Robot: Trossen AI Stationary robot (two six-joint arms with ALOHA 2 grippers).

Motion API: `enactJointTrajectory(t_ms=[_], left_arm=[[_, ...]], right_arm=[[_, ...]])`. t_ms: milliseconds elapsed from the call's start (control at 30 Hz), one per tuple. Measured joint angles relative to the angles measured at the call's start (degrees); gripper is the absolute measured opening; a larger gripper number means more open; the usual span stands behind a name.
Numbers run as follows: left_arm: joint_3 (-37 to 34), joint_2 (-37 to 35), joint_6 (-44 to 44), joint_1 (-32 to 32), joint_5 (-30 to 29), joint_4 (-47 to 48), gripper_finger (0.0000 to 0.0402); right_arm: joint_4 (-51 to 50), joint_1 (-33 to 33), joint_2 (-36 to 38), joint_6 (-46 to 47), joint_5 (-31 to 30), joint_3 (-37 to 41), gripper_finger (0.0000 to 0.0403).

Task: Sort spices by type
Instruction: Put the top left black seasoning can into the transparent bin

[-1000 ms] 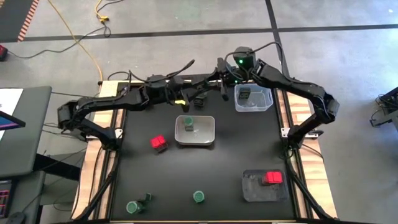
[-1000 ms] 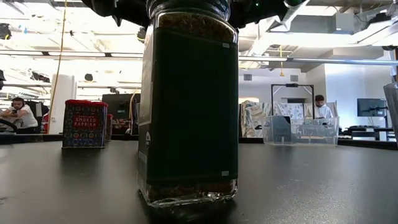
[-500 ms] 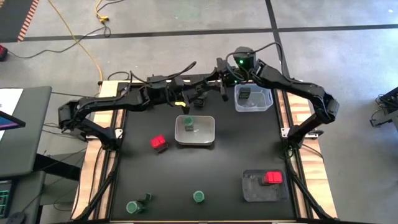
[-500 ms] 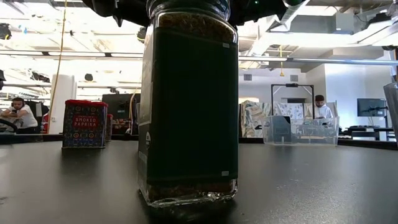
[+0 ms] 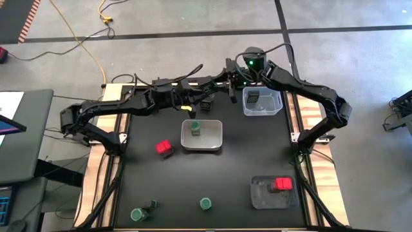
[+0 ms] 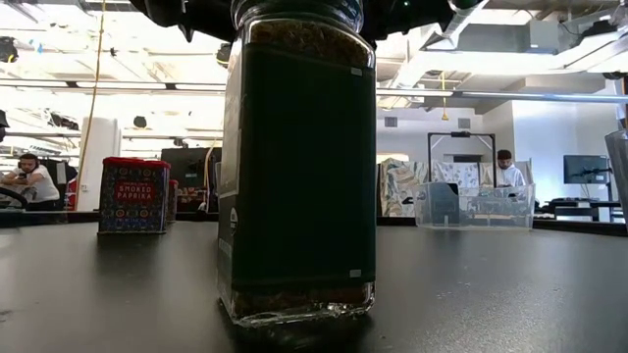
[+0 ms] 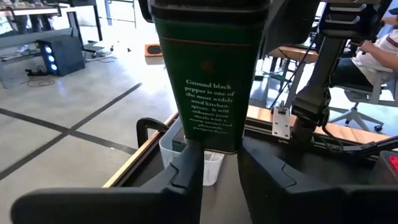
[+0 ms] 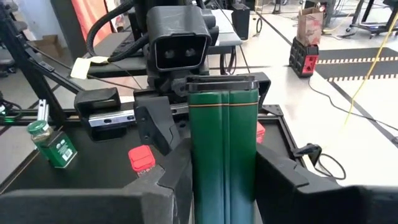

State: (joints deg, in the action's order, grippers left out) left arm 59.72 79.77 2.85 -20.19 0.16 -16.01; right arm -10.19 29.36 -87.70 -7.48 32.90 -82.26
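I am mid-handover: the right gripper, but not the left gripper (image 7: pixel 214 163), has its fingers closed on one dark green pepper tin (image 7: pixel 210 68), held in the air at the tabletop's far edge beside the clear tray (image 5: pixel 262 102).

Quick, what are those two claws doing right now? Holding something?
Left gripper: part open and empty, close to the dark green pepper tin.
Right gripper: shut on the same tin, at the table's far edge.
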Motion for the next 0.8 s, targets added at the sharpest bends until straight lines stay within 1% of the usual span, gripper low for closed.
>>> enactJointTrajectory(t_ms=[167, 267, 400, 533, 800], left_arm=[[0.0, 0.02, 0.45, 0.13, 0.03, 0.0, 0.007], [0.0, 0.02, 2.57, 0.13, 0.09, -0.01, 0.0073], [0.0, 0.02, 2.53, 0.13, 0.17, -0.09, 0.0081], [0.0, 0.02, 2.7, 0.2, 0.17, -0.09, 0.0101], [0.0, 0.02, 2.95, 0.42, 0.38, -0.63, 0.0159]], right_arm=[[0.0, -0.02, 0.0, 0.01, 0.07, 0.0, 0.0159], [0.0, -0.02, 0.0, 0.02, 0.17, 0.0, 0.0159], [0.0, -0.12, 0.0, 0.02, 0.25, 0.0, 0.0159], [0.0, -0.5, 0.0, -0.05, 0.27, 0.0, 0.0159], [0.64, -1.36, -0.17, -0.35, 0.4, 0.0, 0.0159]])
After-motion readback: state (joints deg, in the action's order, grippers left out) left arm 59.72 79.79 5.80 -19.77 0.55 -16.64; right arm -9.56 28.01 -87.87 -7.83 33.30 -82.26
